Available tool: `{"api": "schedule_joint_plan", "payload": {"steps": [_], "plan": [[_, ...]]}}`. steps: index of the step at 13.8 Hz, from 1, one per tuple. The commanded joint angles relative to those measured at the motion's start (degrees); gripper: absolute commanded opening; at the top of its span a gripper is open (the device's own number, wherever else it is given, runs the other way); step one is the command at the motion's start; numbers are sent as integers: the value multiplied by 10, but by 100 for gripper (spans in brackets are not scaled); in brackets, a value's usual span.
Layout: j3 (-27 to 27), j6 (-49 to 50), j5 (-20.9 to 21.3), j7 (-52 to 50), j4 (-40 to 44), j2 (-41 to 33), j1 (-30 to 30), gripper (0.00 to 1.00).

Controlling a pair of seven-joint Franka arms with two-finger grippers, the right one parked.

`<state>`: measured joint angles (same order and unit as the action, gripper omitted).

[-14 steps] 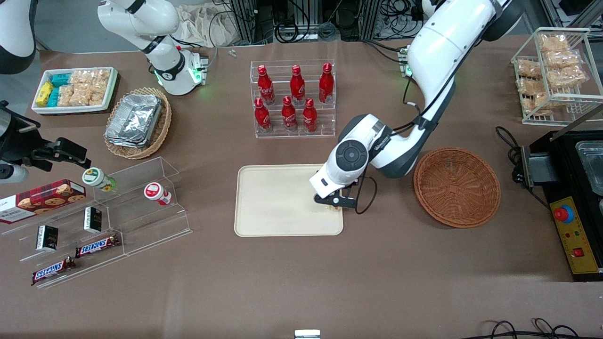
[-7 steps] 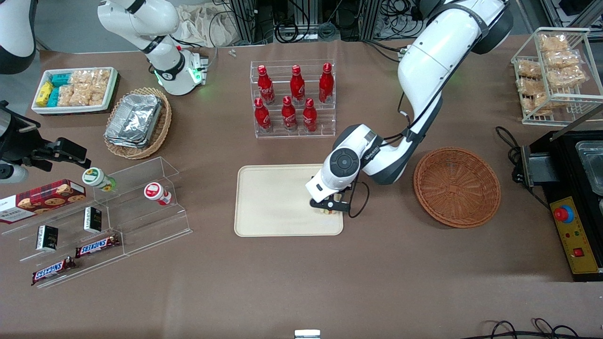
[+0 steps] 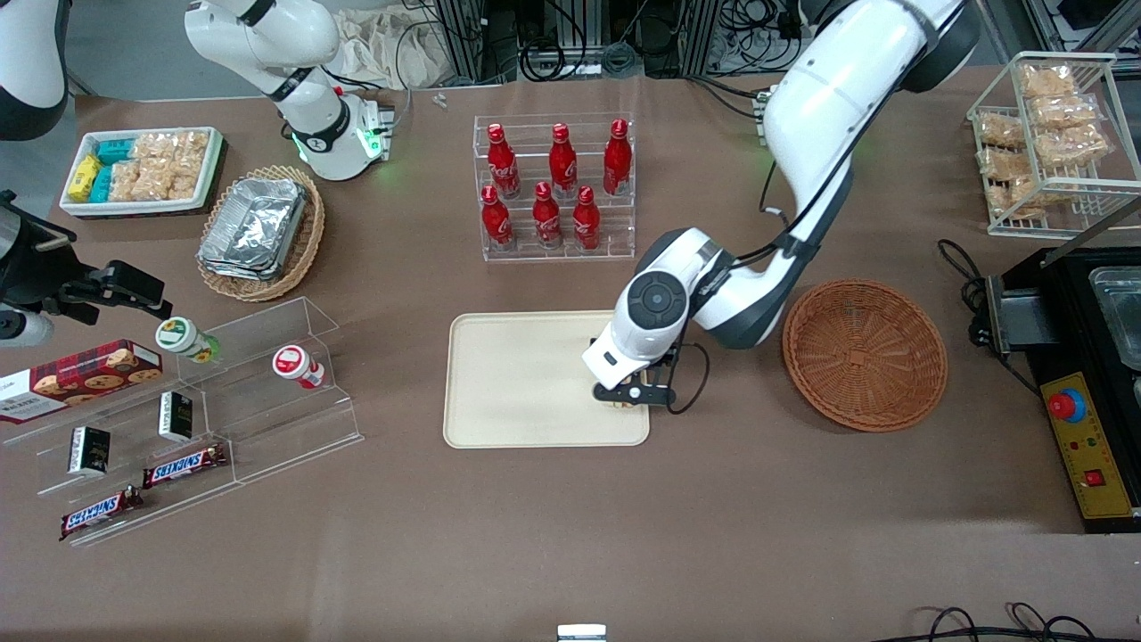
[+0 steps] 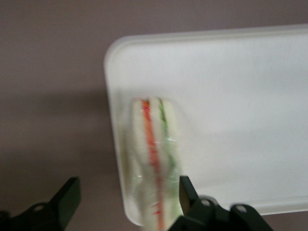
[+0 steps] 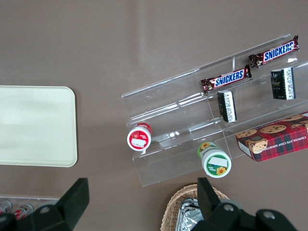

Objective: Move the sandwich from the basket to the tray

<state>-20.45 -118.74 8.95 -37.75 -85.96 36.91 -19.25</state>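
Your sandwich (image 4: 154, 163) lies on the tray (image 4: 231, 106), close to its corner nearest the basket (image 3: 865, 352). The gripper (image 4: 127, 202) hangs just above it with fingers spread wide, holding nothing. It looks soft, light and maybe wrapped, so pinch the bread sides gently.

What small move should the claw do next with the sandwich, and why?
Probably lift straight up. The sandwich already lies on the tray near its corner, the claw is open with its fingers apart on both sides, and the basket holds nothing.
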Motion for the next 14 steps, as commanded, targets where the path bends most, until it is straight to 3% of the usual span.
{"api": "schedule_joint_plan", "payload": {"steps": [1,4,9,14], "plan": [[-1,90,-1,-4,-21,-110,45,100],[0,182,-53,122,-22,-193,115,100],[0,277,-76,309,-46,-286,263,100],[1,291,-96,352,-94,-369,338,100]]}}
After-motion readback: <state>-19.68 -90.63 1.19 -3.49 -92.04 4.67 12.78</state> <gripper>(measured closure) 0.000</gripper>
